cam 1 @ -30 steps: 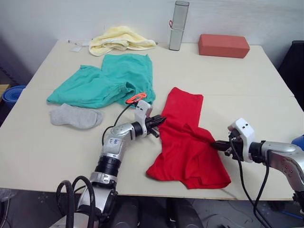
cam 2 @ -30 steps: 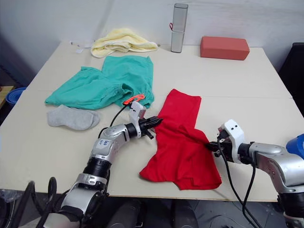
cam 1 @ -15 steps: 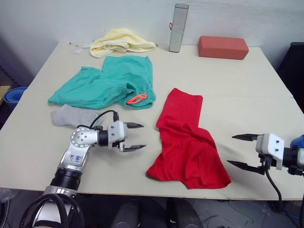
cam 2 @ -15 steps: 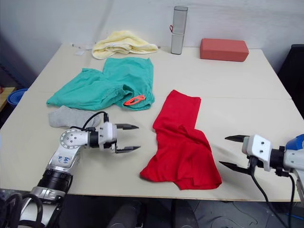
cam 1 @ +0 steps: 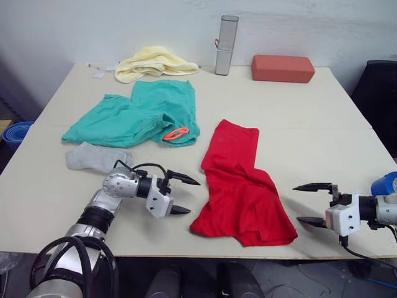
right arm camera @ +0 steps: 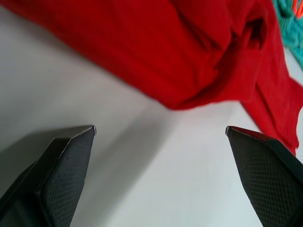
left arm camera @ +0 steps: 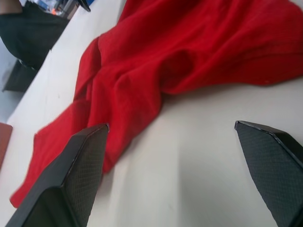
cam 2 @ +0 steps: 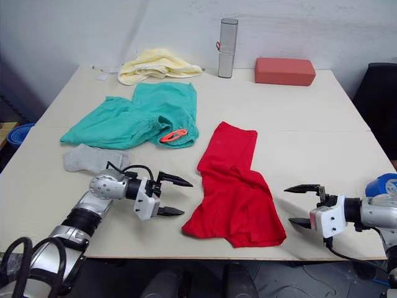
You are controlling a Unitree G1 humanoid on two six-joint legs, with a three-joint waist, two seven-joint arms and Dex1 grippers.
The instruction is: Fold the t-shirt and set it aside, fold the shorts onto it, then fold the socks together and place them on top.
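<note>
Both pincers had let go of the shirt (cam 1: 242, 186) and backed off to either side since a second earlier, leaving it in a rumpled, half-folded strip, so the first fold looked unfinished. Left pincer (cam 1: 185, 195) gaped wide, holding nothing, just short of the shirt's edge. Right pincer (cam 1: 305, 203) was equally spread and empty, apart from the hem. Shorts (cam 1: 139, 115) and sock (cam 1: 96, 158) lay beyond the left one.
</note>
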